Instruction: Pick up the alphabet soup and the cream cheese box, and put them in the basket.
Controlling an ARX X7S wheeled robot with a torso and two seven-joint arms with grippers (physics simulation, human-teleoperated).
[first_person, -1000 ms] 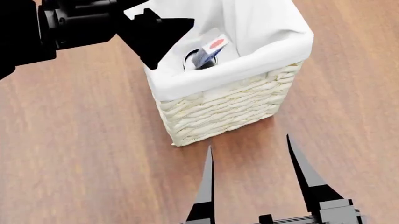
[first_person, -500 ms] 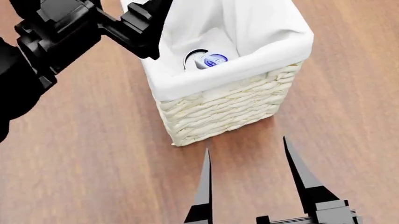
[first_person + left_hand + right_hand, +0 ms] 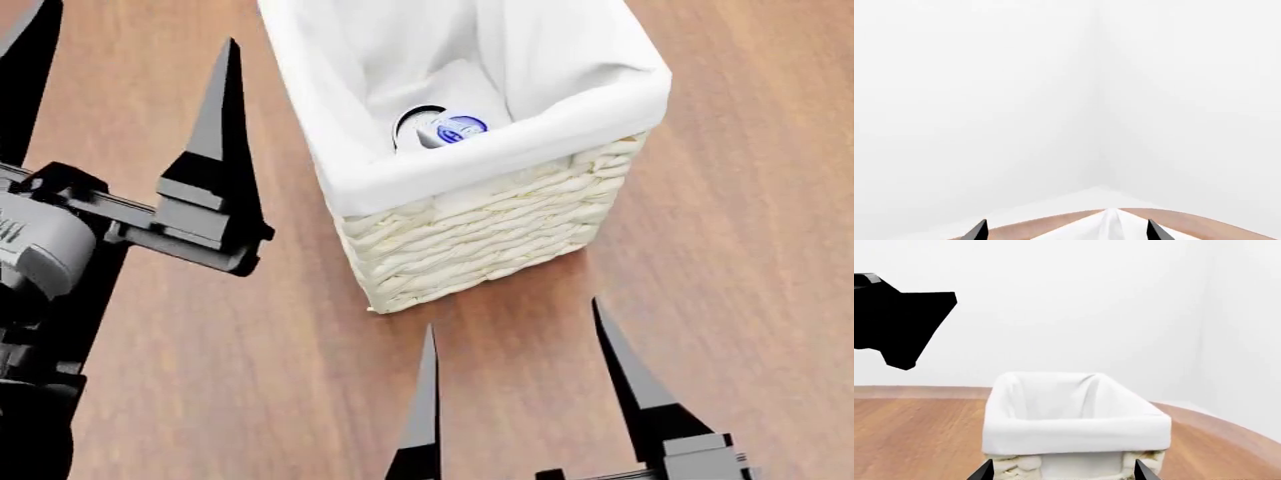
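Note:
The cream-white wicker basket point(image 3: 481, 225) with its white liner stands on the wooden floor. Inside it I see the pale lid of the alphabet soup point(image 3: 408, 121), and the cream cheese box point(image 3: 458, 128) lies against it with its blue oval logo up. My left gripper point(image 3: 139, 25) is open and empty, left of the basket and clear of it; its left wrist view point(image 3: 1066, 227) shows mostly white wall. My right gripper point(image 3: 513, 315) is open and empty just in front of the basket, which fills the right wrist view point(image 3: 1074, 425) between the fingertips point(image 3: 987, 467).
Wooden floor point(image 3: 240, 360) surrounds the basket. White walls stand behind it point(image 3: 1074, 305). My left arm shows as a black shape point(image 3: 901, 320) up beside the basket in the right wrist view.
The cream cheese box dropped from near my left gripper and settled on the soup can in the basket. My left arm pulled back from above the basket to its left side.

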